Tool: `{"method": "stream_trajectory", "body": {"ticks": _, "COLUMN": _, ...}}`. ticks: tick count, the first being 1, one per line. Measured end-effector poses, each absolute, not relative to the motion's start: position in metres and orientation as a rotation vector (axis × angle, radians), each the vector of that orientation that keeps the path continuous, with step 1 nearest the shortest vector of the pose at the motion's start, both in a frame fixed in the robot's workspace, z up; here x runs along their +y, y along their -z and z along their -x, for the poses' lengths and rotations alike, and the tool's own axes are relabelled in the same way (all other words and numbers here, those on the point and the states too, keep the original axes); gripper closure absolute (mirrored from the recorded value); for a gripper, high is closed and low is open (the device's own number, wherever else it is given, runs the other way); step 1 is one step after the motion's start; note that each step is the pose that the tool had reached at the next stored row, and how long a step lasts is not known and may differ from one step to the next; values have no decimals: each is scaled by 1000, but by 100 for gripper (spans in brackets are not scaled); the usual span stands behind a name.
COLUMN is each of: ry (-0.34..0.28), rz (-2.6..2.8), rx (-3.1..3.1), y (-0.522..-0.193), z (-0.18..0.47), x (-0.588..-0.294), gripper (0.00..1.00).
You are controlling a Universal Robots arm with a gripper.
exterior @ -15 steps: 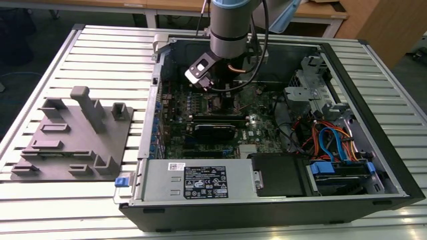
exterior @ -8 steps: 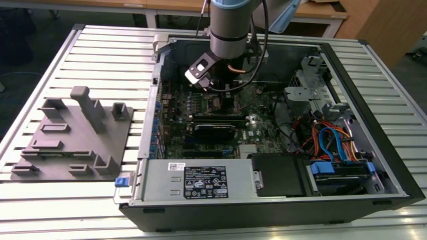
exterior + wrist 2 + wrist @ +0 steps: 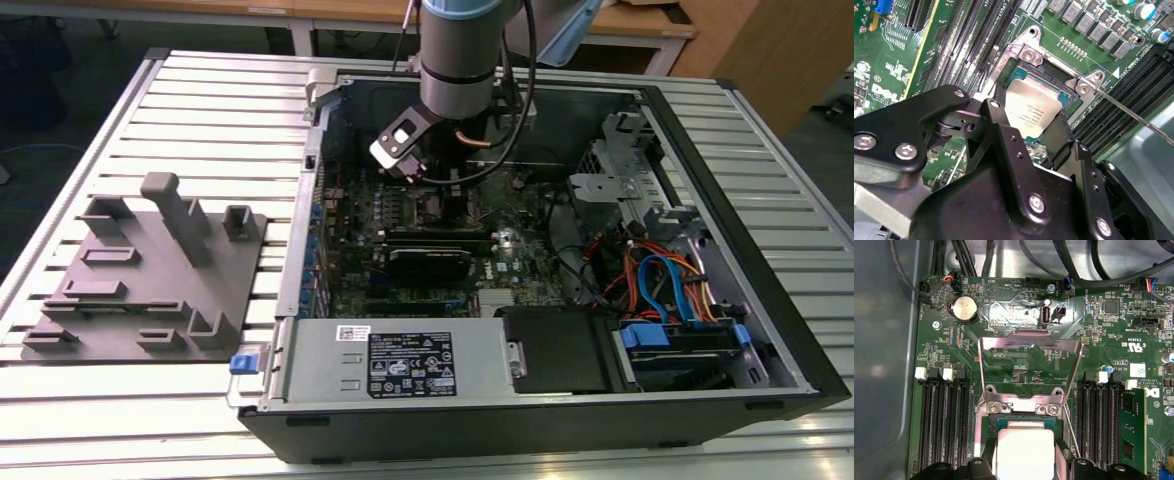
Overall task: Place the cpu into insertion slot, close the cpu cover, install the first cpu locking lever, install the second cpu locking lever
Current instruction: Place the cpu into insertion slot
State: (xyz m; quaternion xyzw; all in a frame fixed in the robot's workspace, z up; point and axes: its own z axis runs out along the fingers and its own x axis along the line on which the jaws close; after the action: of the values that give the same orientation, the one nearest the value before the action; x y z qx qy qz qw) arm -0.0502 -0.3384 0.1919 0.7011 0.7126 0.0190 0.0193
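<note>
With the gripper, clamps the one cpu between two black fingers. Holds it just over the one insertion slot, hiding most of the dark centre. Leaves one cover flipped open beyond the slot. Shows one thin lever clearly. In the exterior view, reaches down at upper centre by one arm into one computer case, with the tip hard to make out. Has one grey plate at left.
</note>
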Motion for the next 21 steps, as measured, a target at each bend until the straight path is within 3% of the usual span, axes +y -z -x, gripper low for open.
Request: {"method": "stream_trajectory", "body": {"ticks": 21, "ry": -75, "rz": -2197, "rx": 2204, "y": -192, "z": 51, "x": -339, "gripper": 46}}
